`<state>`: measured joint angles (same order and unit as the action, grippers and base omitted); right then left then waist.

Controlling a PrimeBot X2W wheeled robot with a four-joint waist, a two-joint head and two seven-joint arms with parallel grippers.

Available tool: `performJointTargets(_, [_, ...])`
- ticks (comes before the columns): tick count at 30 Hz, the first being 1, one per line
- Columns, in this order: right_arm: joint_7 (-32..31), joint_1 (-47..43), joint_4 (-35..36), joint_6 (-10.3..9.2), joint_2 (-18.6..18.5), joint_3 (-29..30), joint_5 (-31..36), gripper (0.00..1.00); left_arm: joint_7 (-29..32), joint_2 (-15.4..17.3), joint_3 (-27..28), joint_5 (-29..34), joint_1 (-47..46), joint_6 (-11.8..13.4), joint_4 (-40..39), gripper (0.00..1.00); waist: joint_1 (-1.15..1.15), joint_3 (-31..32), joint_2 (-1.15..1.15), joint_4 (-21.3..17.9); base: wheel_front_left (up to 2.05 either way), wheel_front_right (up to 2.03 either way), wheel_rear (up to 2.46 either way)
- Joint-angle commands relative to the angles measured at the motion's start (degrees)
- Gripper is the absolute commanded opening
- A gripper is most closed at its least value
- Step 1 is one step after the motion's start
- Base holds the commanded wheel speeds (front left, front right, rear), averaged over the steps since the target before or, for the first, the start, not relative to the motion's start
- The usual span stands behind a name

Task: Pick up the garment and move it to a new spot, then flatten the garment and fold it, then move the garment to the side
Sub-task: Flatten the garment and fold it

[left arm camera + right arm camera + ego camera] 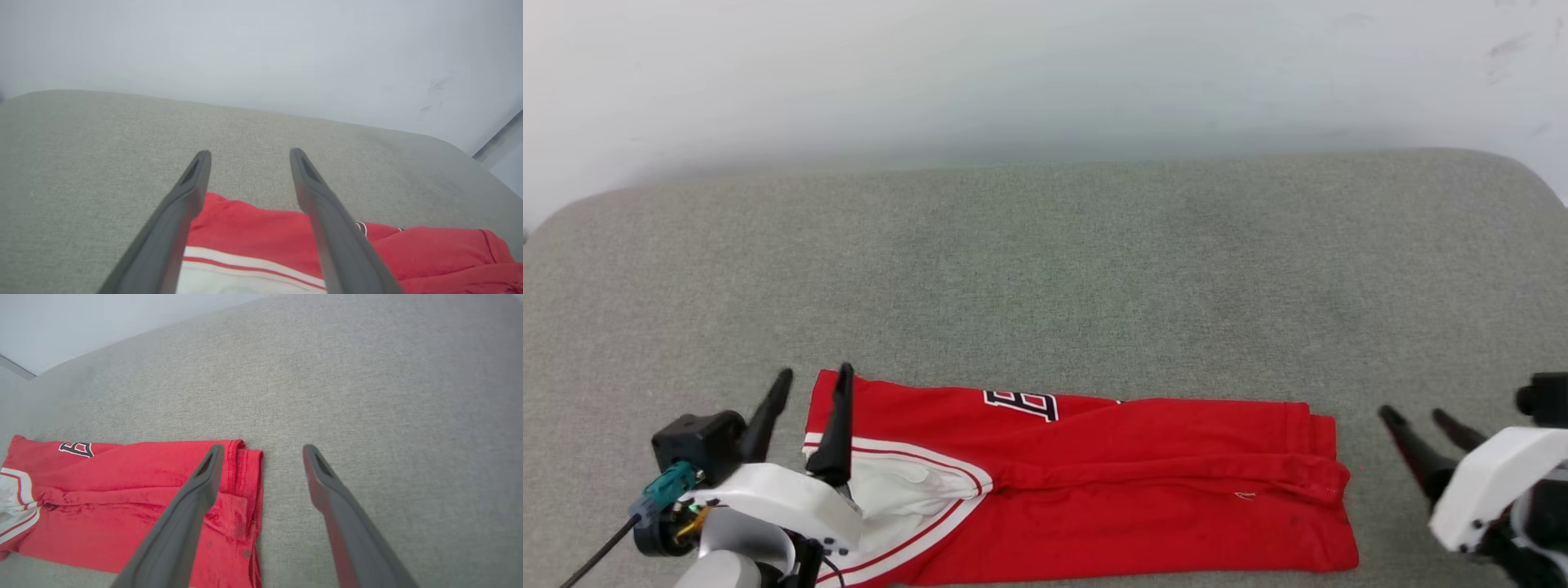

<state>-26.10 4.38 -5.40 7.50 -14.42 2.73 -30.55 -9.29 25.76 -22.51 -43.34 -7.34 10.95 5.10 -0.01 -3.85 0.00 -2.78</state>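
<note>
The garment [1111, 490], a red T-shirt with a white sleeve and red-and-white trim, lies folded into a long strip near the front edge of the grey surface. Its white sleeve faces the left end. My left gripper [813, 380] hovers open over that left end, one finger above the red corner, the other over bare grey cloth. In the left wrist view the garment [245, 232] shows between and below the open fingers [322, 212]. My right gripper [1413, 416] stands open just right of the garment's hem end, apart from it. The hem [241, 477] lies beside the right gripper's left finger [192, 506].
A grey fabric-covered surface [1045, 278] stretches wide behind and to both sides of the garment. A pale wall [1045, 73] rises behind its far edge. The rounded corners of the surface fall away at far left and far right.
</note>
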Motion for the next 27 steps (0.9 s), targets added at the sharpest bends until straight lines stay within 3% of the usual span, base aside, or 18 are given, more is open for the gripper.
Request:
performJointTargets(1, [-0.9,0.6,0.4,-0.02,-0.9,0.9,0.2,1.0,-1.1,0.2,0.3,0.9,-0.5,0.8,-0.7,1.0,0.01,0.3,0.0,0.1,0.0,0.0,0.0])
performJointTargets(2, [-2.2,0.9,0.4,-0.02,-1.4,1.7,0.2,1.0,-2.3,0.6,0.6,2.4,-0.8,1.7,-1.7,1.0,0.01,0.3,0.0,0.2,0.0,0.0,0.0])
performJointTargets(3, [-8.1,2.0,0.5,-0.02,-3.5,4.2,1.0,1.0,-4.2,0.3,1.1,6.0,-1.2,4.2,-5.9,1.0,0.01,-0.1,0.0,1.3,0.0,0.0,0.0])
performJointTargets(4, [-9.8,2.2,0.5,-0.02,-3.6,4.5,1.2,1.0,-4.5,0.3,1.0,6.7,-1.1,4.6,-6.8,1.0,0.01,-0.4,0.0,1.6,0.0,0.0,0.0])
performJointTargets(11, [-18.6,3.0,-0.2,-0.02,-1.4,4.3,2.2,1.0,-4.6,0.1,-0.6,9.8,-2.6,5.5,-11.9,1.0,0.01,-3.3,0.0,5.3,0.0,0.0,0.0])
performJointTargets(22, [-23.6,1.8,-9.2,-0.02,3.8,1.5,0.8,1.0,-4.4,-0.3,-2.6,11.8,-3.6,5.9,-14.1,1.0,0.01,-6.3,0.0,9.0,0.0,0.0,0.0])
performJointTargets(23, [-23.7,1.8,-10.0,-0.01,4.0,1.2,0.5,0.49,-4.2,-0.1,-2.8,12.0,-3.5,6.1,-13.9,1.0,0.01,-6.3,0.0,9.0,0.0,0.0,0.0])
performJointTargets(24, [-23.5,2.0,-10.5,-0.01,4.0,0.9,0.2,0.29,-4.3,-0.1,-2.7,12.0,-3.5,6.1,-14.0,1.0,0.01,-6.2,0.0,9.0,0.0,0.0,0.0])
performJointTargets(25, [-23.3,2.2,-11.0,-0.01,3.9,0.6,-0.1,0.0,-4.3,0.0,-2.7,12.0,-3.4,6.1,-14.0,1.0,0.01,-6.0,0.0,9.0,0.0,0.0,0.0])
performJointTargets(27, [-22.9,3.0,-11.1,0.0,3.5,-0.2,-0.7,0.0,-4.0,0.4,-2.8,12.3,-3.1,6.2,-13.8,1.0,0.01,-5.3,0.0,8.7,0.0,0.0,0.0])
